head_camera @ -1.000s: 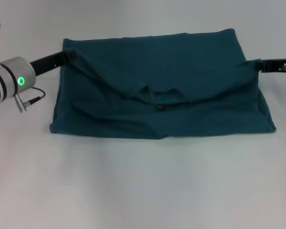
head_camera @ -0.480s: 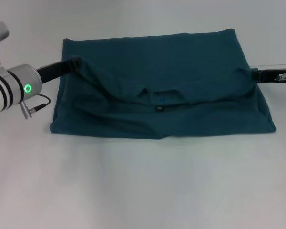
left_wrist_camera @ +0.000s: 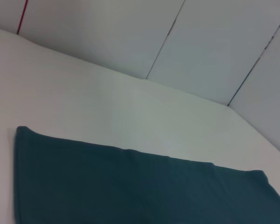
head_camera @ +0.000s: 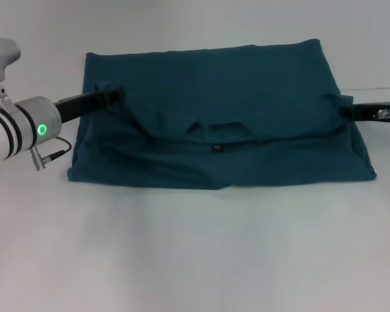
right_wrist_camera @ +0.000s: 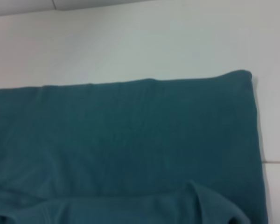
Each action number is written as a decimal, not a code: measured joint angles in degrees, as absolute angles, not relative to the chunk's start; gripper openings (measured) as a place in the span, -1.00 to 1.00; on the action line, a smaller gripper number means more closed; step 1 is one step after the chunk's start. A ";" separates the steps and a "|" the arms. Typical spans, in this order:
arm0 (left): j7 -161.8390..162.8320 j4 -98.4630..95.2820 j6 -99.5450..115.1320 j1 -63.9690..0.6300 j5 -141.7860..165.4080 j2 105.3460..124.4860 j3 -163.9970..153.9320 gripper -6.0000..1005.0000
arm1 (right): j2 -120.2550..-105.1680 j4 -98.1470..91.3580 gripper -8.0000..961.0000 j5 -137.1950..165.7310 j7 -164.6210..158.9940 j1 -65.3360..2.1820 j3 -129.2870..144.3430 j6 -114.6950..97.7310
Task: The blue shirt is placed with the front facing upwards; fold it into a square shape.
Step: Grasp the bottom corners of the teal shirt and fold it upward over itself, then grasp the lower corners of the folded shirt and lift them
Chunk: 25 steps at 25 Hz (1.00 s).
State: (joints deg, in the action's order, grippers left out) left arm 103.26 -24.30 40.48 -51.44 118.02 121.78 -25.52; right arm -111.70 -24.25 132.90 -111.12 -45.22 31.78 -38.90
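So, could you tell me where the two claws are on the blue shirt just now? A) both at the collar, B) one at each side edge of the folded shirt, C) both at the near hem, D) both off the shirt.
B: the left claw and the right claw sit at opposite side edges of the blue shirt.

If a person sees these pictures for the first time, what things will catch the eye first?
First, the blue shirt, a wide dark teal shape lying folded on the white table, its collar and small dark label facing the robot. Then the two dark grippers at its sides: the left gripper reaches onto the shirt's left part, and the right gripper meets its right edge. A green light ring glows on the left arm.
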 joint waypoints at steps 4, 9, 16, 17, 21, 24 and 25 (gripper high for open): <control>103.49 -24.57 40.80 -51.02 118.02 121.74 -25.54 -0.27 | -112.03 -24.76 -0.61 132.77 -110.57 -44.86 31.80 -39.07; 104.00 -25.31 41.92 -50.08 117.94 121.16 -25.54 0.14 | -112.39 -26.13 -0.49 132.68 -110.47 -44.32 31.82 -39.31; 107.08 -33.72 48.44 -46.66 117.95 121.46 -25.59 0.76 | -114.69 -35.71 0.28 129.63 -110.47 -40.92 31.54 -43.16; 107.47 -34.92 49.33 -46.12 117.94 121.51 -25.61 0.78 | -114.85 -36.76 0.28 128.69 -110.47 -40.36 31.65 -43.96; 108.11 -37.31 52.08 -44.30 117.95 121.48 -25.80 0.80 | -114.97 -39.57 0.28 126.73 -110.95 -38.07 31.45 -47.01; 108.96 -38.09 54.68 -42.74 118.19 120.99 -27.31 0.80 | -114.93 -41.20 0.28 124.13 -111.13 -35.13 31.28 -52.61; 109.46 -38.34 55.75 -42.13 118.21 120.81 -28.13 0.80 | -114.93 -41.81 0.28 123.42 -111.13 -34.16 31.26 -54.26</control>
State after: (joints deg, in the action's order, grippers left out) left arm 109.46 -38.34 55.75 -42.13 118.21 120.81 -28.13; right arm -114.93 -41.81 123.42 -111.13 -34.16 31.26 -54.26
